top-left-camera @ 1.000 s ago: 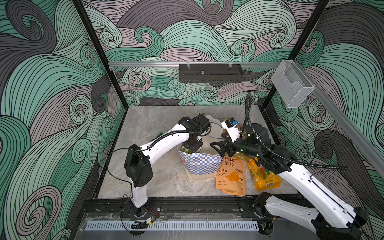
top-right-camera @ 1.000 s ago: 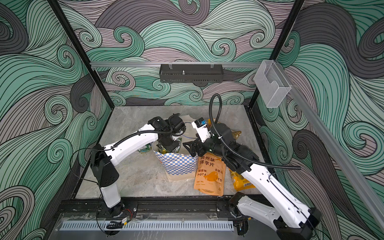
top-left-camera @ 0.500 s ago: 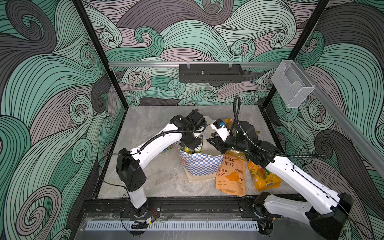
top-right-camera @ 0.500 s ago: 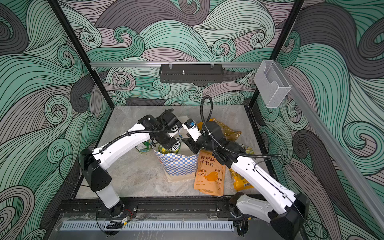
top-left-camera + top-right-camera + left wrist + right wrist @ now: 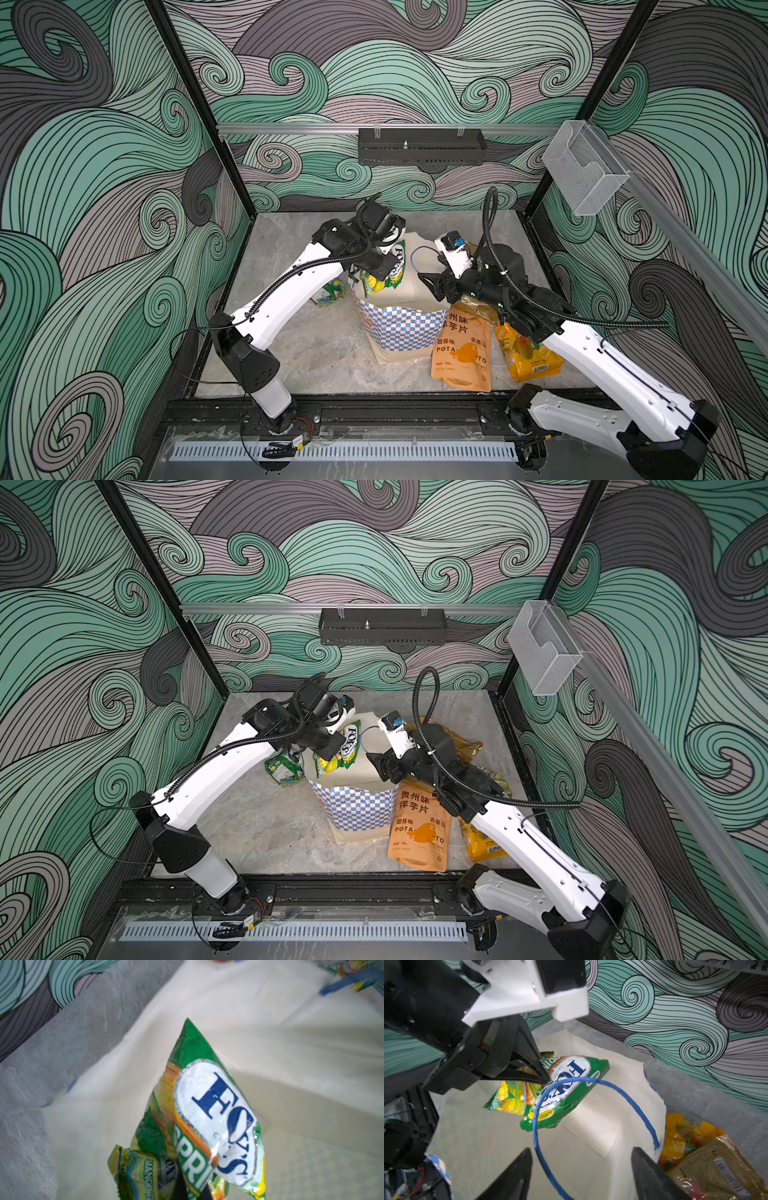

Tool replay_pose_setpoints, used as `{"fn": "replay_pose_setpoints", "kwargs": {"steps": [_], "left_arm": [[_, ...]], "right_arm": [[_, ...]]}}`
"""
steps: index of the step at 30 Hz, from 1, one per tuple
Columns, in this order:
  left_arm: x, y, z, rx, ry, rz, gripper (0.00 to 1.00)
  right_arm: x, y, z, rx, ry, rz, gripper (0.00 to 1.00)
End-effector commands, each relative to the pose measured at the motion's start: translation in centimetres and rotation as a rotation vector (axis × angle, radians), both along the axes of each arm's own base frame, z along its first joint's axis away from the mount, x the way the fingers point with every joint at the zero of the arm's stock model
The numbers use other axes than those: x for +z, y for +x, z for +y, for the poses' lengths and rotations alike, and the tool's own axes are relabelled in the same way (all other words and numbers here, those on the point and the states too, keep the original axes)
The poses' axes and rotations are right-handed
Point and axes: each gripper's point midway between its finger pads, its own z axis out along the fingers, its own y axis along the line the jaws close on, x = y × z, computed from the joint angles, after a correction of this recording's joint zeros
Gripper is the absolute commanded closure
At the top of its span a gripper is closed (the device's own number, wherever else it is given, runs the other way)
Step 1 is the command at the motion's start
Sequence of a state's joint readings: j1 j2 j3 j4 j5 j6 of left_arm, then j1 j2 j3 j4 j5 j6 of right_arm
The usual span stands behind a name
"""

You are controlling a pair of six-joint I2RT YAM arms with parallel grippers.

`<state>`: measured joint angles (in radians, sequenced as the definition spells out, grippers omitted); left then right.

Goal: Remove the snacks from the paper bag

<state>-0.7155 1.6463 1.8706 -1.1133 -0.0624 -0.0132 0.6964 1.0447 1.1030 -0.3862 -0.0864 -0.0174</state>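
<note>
The paper bag is cream with a blue-and-white checkered band, and its cord handle is bright blue. The FOX'S packet is green with yellow and orange print and a white oval bearing dark blue letters. The small packet is green and yellow. The POTATO pouch is orange with dark and white lettering. The fruit-print packet is yellow-orange and the crinkly packet is golden-brown. The counter is mottled grey. The walls carry teal, mauve and charcoal swirls lined in black. The left arm and right arm are white with black joints.
</note>
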Motion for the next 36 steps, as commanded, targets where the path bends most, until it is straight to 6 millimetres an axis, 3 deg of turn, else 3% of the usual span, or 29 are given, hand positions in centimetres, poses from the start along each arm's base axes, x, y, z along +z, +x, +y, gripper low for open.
{"fn": "replay_pose_setpoints", "kwargs": {"steps": [1,7,16,20,23,26,29,33,36], "left_arm": [[4.9,1.3,-0.1,0.024,-0.094,-0.130,1.00],[8.7,2.2,0.4,0.050,-0.120,-0.238,1.00],[17.9,2.1,1.1,0.051,-0.249,-0.459,1.00],[21.1,2.7,3.3,0.106,-0.258,-0.558,1.00],[22.1,3.7,6.1,0.178,-0.263,-0.583,1.00],[21.7,4.8,9.1,0.254,-0.241,-0.579,1.00],[20.1,5.9,12.4,0.345,-0.220,-0.545,1.00],[15.8,6.7,16.4,0.456,-0.193,-0.467,1.00],[11.7,5.7,17.5,0.493,-0.201,-0.380,1.00]], "right_arm": [[2.5,-1.2,-0.7,-0.012,0.088,0.005,0.03],[4.9,-3.4,-1.6,0.001,0.152,0.046,0.00],[7.7,-5.4,-2.4,0.025,0.240,0.043,0.00],[7.7,-5.7,-2.8,0.019,0.243,0.034,0.00],[7.5,-5.8,-3.1,0.011,0.240,0.037,0.00],[7.1,-6.0,-3.3,0.009,0.236,0.043,0.00],[6.9,-6.1,-3.4,0.006,0.236,0.047,0.00],[6.4,-6.2,-3.5,0.004,0.235,0.056,0.00],[6.0,-6.2,-3.5,0.003,0.228,0.066,0.00]]}}
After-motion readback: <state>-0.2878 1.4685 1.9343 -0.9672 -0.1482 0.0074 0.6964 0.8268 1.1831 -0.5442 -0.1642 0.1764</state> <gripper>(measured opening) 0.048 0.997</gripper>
